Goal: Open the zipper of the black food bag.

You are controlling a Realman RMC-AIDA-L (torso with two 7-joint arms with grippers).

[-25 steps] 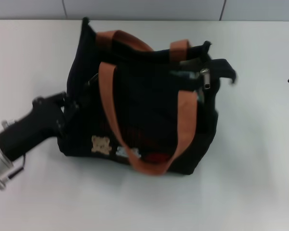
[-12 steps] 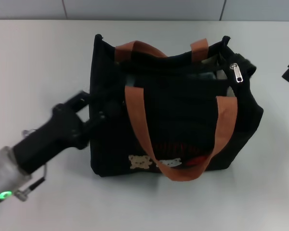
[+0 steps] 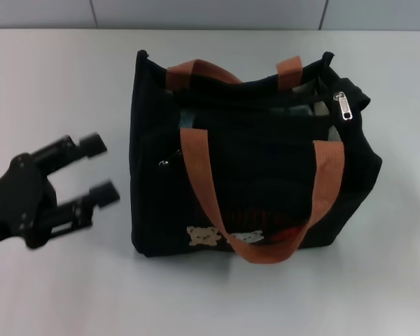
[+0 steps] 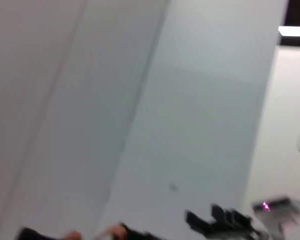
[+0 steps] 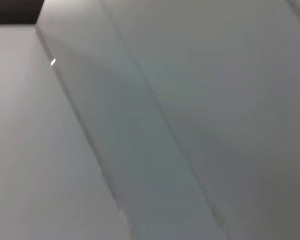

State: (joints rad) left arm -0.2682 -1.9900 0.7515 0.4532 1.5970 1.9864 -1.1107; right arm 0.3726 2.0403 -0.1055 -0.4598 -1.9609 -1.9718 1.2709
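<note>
One boxy black fabric food bag stood upright mid-worktop, near its far edge. My left gripper hung just beside the bag's left wall, apart from it, fingers spread and empty. One zipper ran along the top, its two silver metal pull tabs at the far right corner and the left side. Two orange-brown webbing handles; one cream bear patch.

even diffuse overhead light on the head view, soft faint shadow under the black food bag, small glint on a zipper pull; left gripper edges motion-blurred; both wrist views soft, smeared, mostly grey
</note>
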